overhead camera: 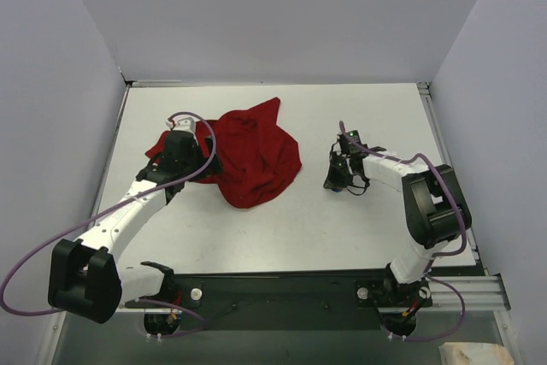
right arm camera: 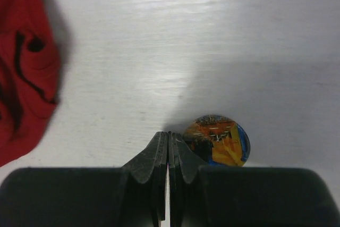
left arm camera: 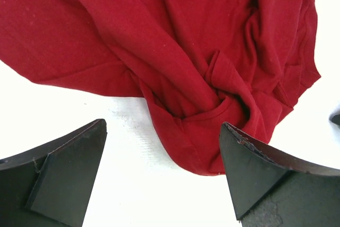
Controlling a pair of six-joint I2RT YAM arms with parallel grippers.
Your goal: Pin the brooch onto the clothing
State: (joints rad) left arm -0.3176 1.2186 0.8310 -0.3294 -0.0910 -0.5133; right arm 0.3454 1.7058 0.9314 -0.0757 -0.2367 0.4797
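White table (overhead camera: 342, 117); pale grey walls (overhead camera: 273, 14) enclose three sides.

— Inspector: What is enclosing the station?
— Assistant: Plain pale walls are standing on three sides, the back wall (overhead camera: 282, 14), the left wall (overhead camera: 51, 83) and the right wall (overhead camera: 504, 66). All are meeting a white table (overhead camera: 282, 237).
— Inspector: Lighting?
— Assistant: Even light is falling from above, casting soft shadows. A dark plate (overhead camera: 282, 292) and a metal rail (overhead camera: 466, 290) are running along the near edge.
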